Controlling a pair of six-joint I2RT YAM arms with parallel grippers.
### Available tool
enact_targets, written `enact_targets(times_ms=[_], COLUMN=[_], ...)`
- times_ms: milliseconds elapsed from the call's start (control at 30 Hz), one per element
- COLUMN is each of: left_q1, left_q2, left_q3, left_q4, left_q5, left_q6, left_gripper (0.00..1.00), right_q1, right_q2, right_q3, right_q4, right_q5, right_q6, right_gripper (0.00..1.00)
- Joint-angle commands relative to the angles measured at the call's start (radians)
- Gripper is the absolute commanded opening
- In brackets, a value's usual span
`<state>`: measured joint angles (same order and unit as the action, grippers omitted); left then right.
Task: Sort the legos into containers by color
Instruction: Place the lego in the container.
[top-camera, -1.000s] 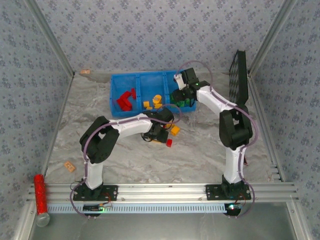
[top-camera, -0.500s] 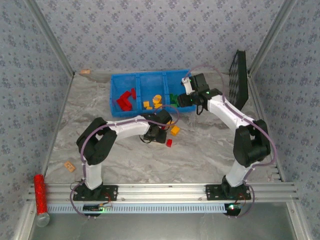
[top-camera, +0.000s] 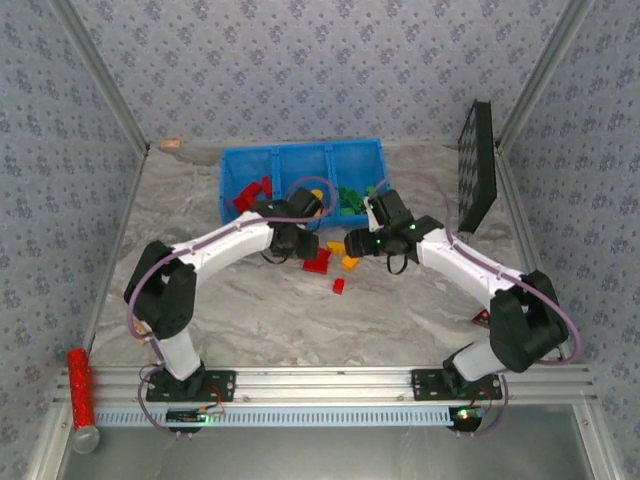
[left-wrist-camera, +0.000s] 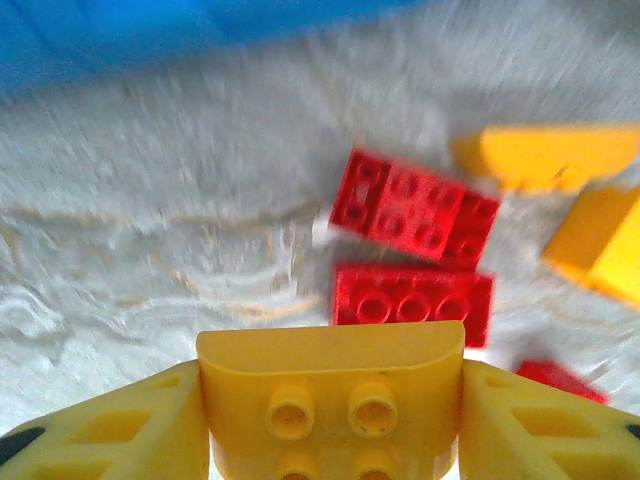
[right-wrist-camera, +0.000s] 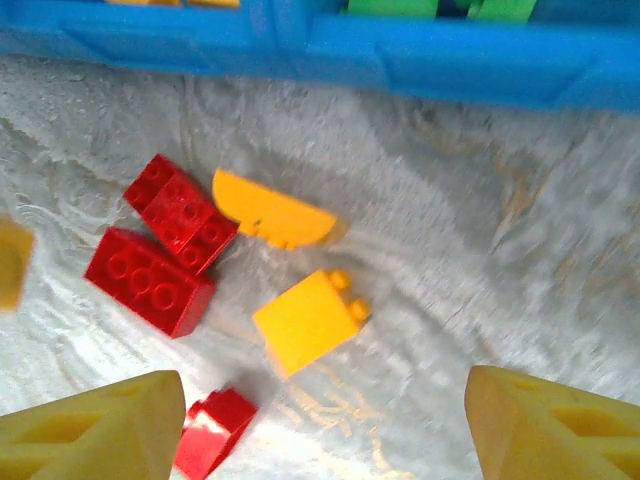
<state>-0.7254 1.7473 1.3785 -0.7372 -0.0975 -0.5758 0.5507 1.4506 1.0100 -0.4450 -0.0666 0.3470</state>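
Observation:
My left gripper (left-wrist-camera: 330, 420) is shut on a yellow lego (left-wrist-camera: 330, 385), studs toward the camera, held over the table just in front of the blue containers (top-camera: 300, 160). In the top view the left gripper (top-camera: 297, 243) sits by the containers' front wall. My right gripper (right-wrist-camera: 325, 430) hangs open over loose legos: a yellow brick (right-wrist-camera: 308, 320), a yellow half-round piece (right-wrist-camera: 272, 212), two red bricks (right-wrist-camera: 180, 212) (right-wrist-camera: 148, 280) and a small red one (right-wrist-camera: 215, 430). In the top view the right gripper (top-camera: 356, 243) is beside these. Red legos (top-camera: 250, 195) lie in the left bin, green ones (top-camera: 350, 197) in the right bin.
A black perforated panel (top-camera: 477, 165) leans at the back right. A red-and-black triangle (top-camera: 482, 318) lies by the right arm. A red cylinder (top-camera: 78, 385) rests at the near left rail. A tan object (top-camera: 172, 145) sits behind the containers' left corner.
The right gripper has left the green bin, moved over the loose legos and opened wider. The left arm has swung up and left toward the containers, carrying the yellow lego.

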Motion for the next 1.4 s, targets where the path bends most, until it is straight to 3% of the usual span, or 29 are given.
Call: enact_targets(times_ms=[0,433,800,1367], left_q1=[0.045,0.128,0.135,0.139], left_q2=[-0.022,0.240,0.404,0.395], left_q3=[0.088,0.419,0.529,0.534], left_q4=[-0.011,0.052,0.073,0.021], left_q5=[-0.025,-0.054,-0.033,-0.038], left_q6=[0.062,0.163,0.153,0.157], left_gripper=[0.57,0.57,0.57,0.72], right_q1=[0.035,0.153,0.210,0.298], right_q2=[-0.058,-0.068,0.012,0.188], right_q3=[-0.061,-0.143,-0.137,-0.096], right_q4=[0.027,0.038,0.050,0.079], right_q5=[0.011,0.044,0.040,0.057], right_q6=[0.214,0.418,0.485,0.501], right_gripper=[0.74,0.73,0.71,0.63])
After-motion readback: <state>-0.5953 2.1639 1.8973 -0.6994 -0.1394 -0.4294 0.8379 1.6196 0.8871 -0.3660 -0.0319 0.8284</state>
